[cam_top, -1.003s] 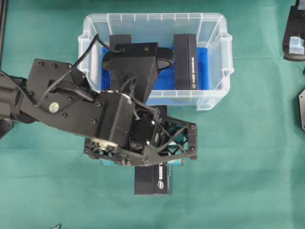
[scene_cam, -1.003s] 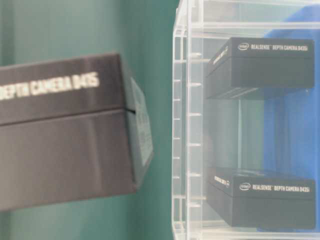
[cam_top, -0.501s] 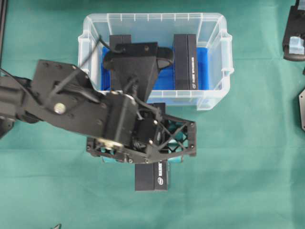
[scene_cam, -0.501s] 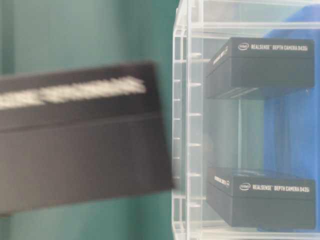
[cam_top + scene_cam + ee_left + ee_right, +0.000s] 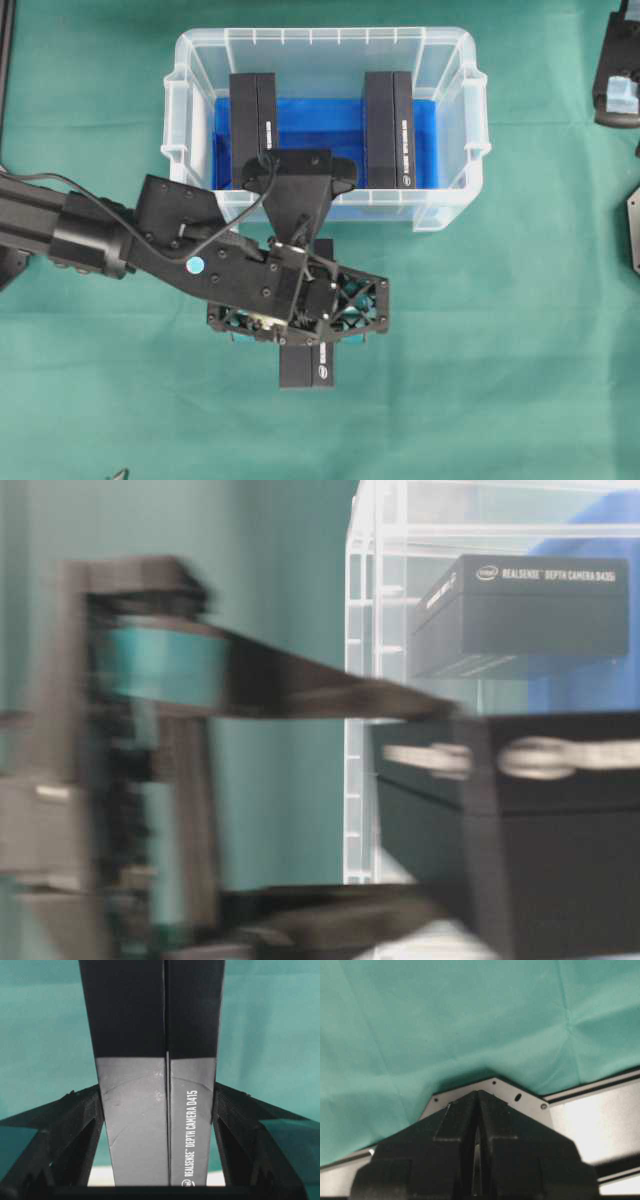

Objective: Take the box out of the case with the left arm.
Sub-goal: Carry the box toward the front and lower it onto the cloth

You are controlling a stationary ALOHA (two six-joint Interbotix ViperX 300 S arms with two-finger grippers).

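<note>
Since the overhead view is the clearest, starting there: the left gripper point(image 5: 300, 322) is clamped across a black RealSense depth camera box point(image 5: 308, 365), which is outside the case point(image 5: 325, 45) and over the green cloth on the bench point(image 5: 500, 350), just in front of the case's near wall. So the box is basically out already. Inside the case, two more black boxes point(image 5: 253, 125) point(image 5: 389, 125) stand on the blue lining point(image 5: 320, 125), well apart, one left and one right.

Table-level view is a smeary mess, but you can make out a teal pad point(image 5: 165, 665) on the gripper frame and the held box point(image 5: 520, 820) close to the lens, with one boxed camera point(image 5: 530, 615) visible through the clear case wall behind.

Left wrist view: fingers point(image 5: 65, 1130) pinch the box point(image 5: 160, 1125) on both long sides, cloth below. My worry is that the grip is only on the narrow sides, so a fast drop or early release could let it tip or slide; it also sits near the case, so it could bump the wall.

Right wrist view: right gripper point(image 5: 477, 1150) has its fingers pressed together, holding nothing, parked over cloth.
</note>
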